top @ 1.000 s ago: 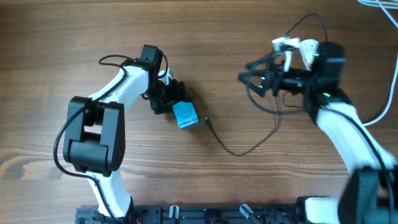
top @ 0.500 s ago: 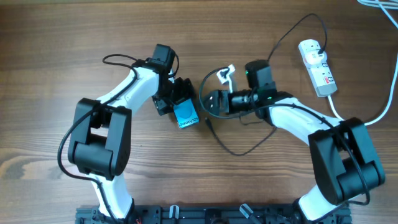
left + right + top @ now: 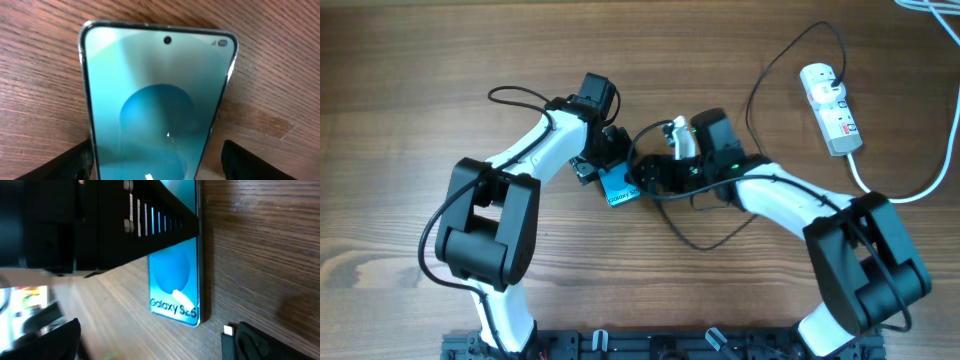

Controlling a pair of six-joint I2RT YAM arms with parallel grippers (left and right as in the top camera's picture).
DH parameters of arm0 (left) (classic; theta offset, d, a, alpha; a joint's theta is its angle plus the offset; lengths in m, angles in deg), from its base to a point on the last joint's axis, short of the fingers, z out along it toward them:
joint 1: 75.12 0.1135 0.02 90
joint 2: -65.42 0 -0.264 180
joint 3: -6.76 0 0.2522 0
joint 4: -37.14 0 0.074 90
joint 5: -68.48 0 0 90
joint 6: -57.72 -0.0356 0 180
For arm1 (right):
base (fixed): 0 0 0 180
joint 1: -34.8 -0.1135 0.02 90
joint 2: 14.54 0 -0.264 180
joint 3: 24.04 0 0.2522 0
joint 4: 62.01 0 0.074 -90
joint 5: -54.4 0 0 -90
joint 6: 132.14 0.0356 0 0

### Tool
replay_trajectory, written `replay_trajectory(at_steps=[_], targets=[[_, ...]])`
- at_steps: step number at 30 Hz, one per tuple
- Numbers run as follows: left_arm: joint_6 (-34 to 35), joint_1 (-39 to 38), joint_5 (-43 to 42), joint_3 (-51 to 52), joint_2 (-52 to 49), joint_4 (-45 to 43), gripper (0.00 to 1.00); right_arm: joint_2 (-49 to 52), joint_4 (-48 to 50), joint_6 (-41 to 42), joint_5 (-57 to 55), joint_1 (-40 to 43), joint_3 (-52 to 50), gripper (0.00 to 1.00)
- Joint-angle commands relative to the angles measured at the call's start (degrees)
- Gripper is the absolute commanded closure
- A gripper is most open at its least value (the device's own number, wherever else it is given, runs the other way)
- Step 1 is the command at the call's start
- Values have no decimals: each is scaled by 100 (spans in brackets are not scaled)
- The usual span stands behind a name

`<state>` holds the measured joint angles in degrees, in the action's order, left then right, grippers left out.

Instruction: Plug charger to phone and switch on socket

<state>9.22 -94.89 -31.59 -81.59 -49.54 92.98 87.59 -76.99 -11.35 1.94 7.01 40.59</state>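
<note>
Overhead view bright, evenly lit; soft, faint shadows on counter point(image 3: 400, 60). Left wrist view: pale glare band across phone point(image 3: 157, 100) screen; near fingers point(image 3: 70, 162) dark, blurred at bottom corners. Right wrist view: foreground black parts out of focus, phone lettering sharp.

We take this for a robotics lab bench, not a home or an office. A left arm point(image 3: 535, 145) and a right arm point(image 3: 780, 195), both white and black, bend in over a phone point(image 3: 617, 186) from either side. Seen from overhead, their black mounting rail point(image 3: 670, 345) lies below the phone, at the edge of the wood-grain surface point(image 3: 400, 60). Up and to the phone's right sits a white power strip point(image 3: 830, 110) with a thick white cord point(image 3: 880, 190). A loose black cable point(image 3: 720, 238) trails just right of the phone.
</note>
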Motion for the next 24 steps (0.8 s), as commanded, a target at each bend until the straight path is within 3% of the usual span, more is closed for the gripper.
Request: replay_trajectory(at_steps=[1,6,11,16,22,24], targets=[[-74,59,756,372,-776,-109,18,55,216,-105,-610,-282,7,0],[-219,61,918,372,-776,116,18,55,470,-553,-402,-291,7,0],[-225,76,1637,372,-776,459,20,55,474,-544,-402,-291,7,0],[-223,214,1665,372,-776,531,17,55,455,-531,-402,-291,7,0],[-699,256,-90,369,-776,107,9,55,459,-531,-402,-291,7,0],[-673,245,-168,369,-776,48,9,55,457,-533,-402,-291,7,0]])
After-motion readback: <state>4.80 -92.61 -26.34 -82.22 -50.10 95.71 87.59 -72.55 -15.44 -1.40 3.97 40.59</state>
